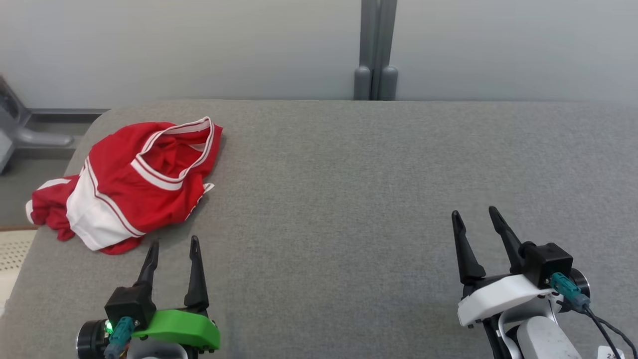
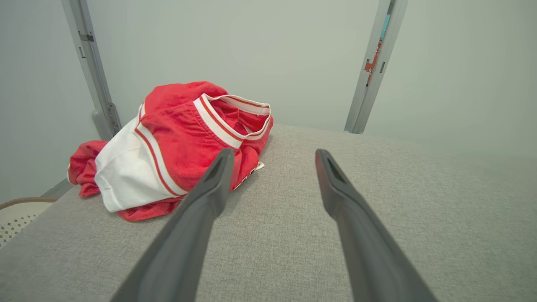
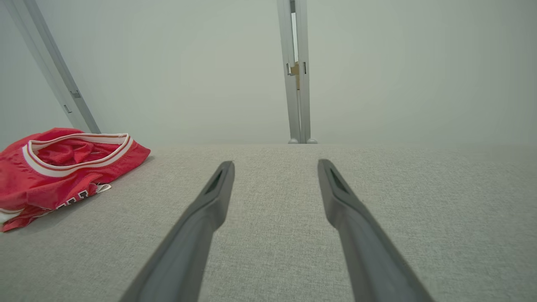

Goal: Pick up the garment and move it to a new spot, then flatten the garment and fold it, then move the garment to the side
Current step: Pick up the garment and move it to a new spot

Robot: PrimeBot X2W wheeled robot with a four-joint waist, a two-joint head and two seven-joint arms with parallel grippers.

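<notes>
One crumpled red mesh garment (image 1: 124,184), with a white side panel and white-and-red striped trim around an opening that gapes upward. It lies in a loose heap at the far left corner of a grey fabric-covered counter (image 1: 349,199), its left end reaching the counter's left edge. A small white label (image 1: 208,187) sticks out at the garment's right side. The right wrist view shows pale lettering on the red cloth, too small to read.

One left claw (image 1: 174,241), with dark fingers on a green mount, sits just on the near side of the garment. Its fingers are spread wide with nothing between them. Its tips point toward the garment's near hem and stop short of it.

One right claw (image 1: 473,211), with dark fingers on a white mount, sits well apart from the garment, to its right. Its fingers are likewise spread and empty over bare counter.

One pale grey wall (image 1: 199,45) stands beyond the garment, behind the counter's far edge.

One grey upright post (image 1: 376,50) stands against that wall, to the right of the garment.

One cream perforated object (image 1: 12,249) with a brown rim lies off the counter, to the near left of the garment.
</notes>
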